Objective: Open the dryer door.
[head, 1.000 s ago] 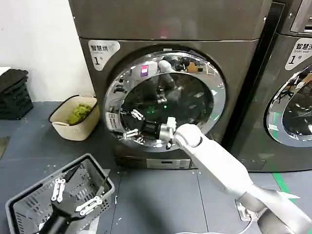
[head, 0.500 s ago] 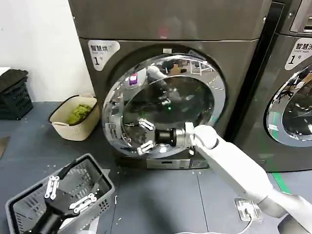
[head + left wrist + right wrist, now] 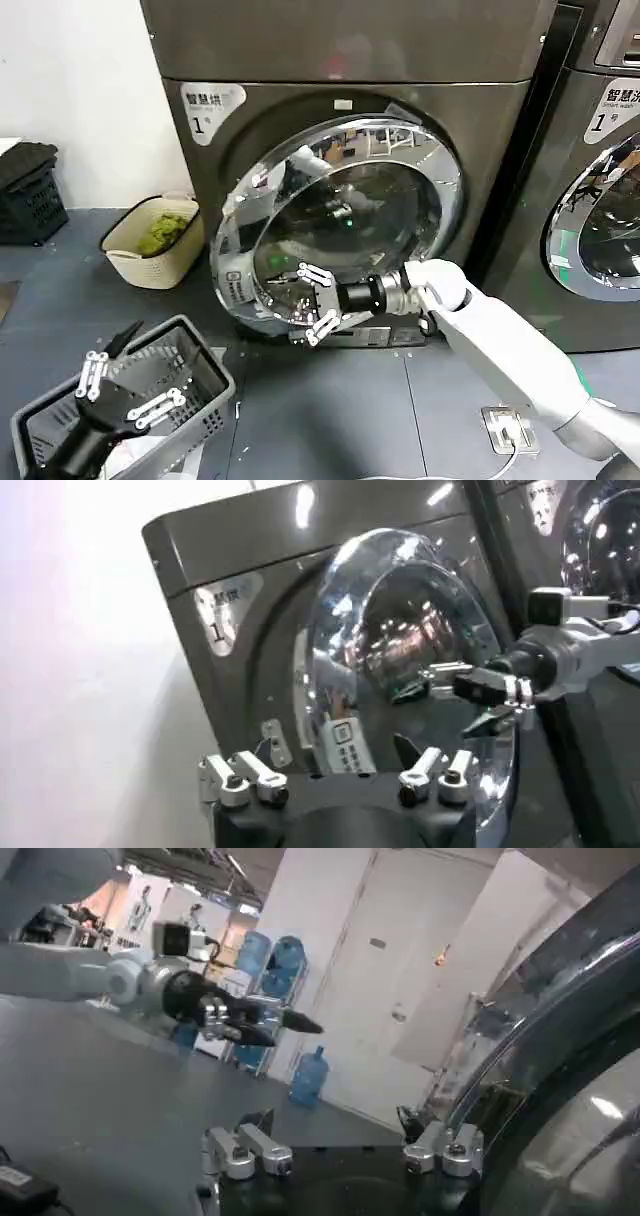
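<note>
— Chrome-rimmed round dryer door with dark glass: where is it?
— Ajar on the grey machine, its left edge swung outward.
— Right hand?
— Fingers spread against the door's lower rim, gripping nothing.
— Left hand?
— Spread wide over the grey wire basket, holding nothing.

Right tool before dryer door; basket left of dryer.

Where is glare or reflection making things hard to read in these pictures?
Head view: the dryer door mirrors room lights around the right gripper. Left wrist view: the wall at the left washes out white. Right wrist view: the gripper farther off is a reflection.
</note>
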